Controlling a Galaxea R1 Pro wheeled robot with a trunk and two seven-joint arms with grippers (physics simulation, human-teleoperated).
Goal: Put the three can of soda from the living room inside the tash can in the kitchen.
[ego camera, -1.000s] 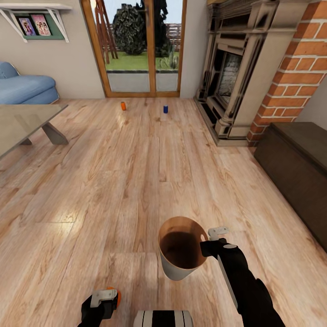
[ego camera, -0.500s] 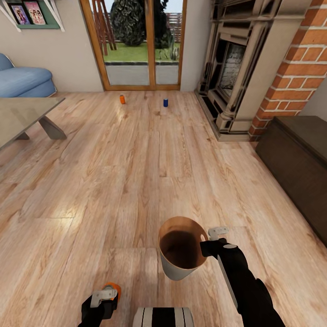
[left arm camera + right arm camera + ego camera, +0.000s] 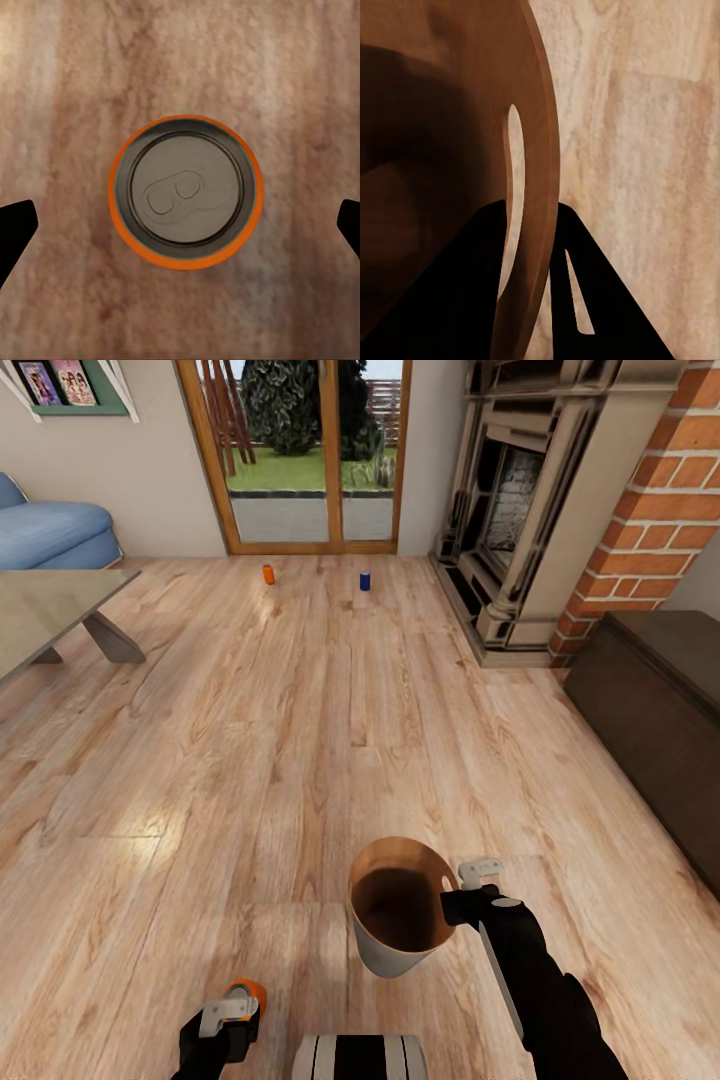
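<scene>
— Where's the can (image 3: 185, 191)?
— Lower left, upright under my open left tool (image 3: 180, 225). Light, stiff, slick: I'd pinch its sides.
— Bin (image 3: 400, 905)?
— Right tool (image 3: 462, 890) clamps its rim.

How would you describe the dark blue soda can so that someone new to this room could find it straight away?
Start at the wood-framed glass doors in the far wall, left of the brick fireplace. On the plank floor just before them stand two small cans; the dark blue can is the one nearer the fireplace. Its neighbour is bright orange.
</scene>
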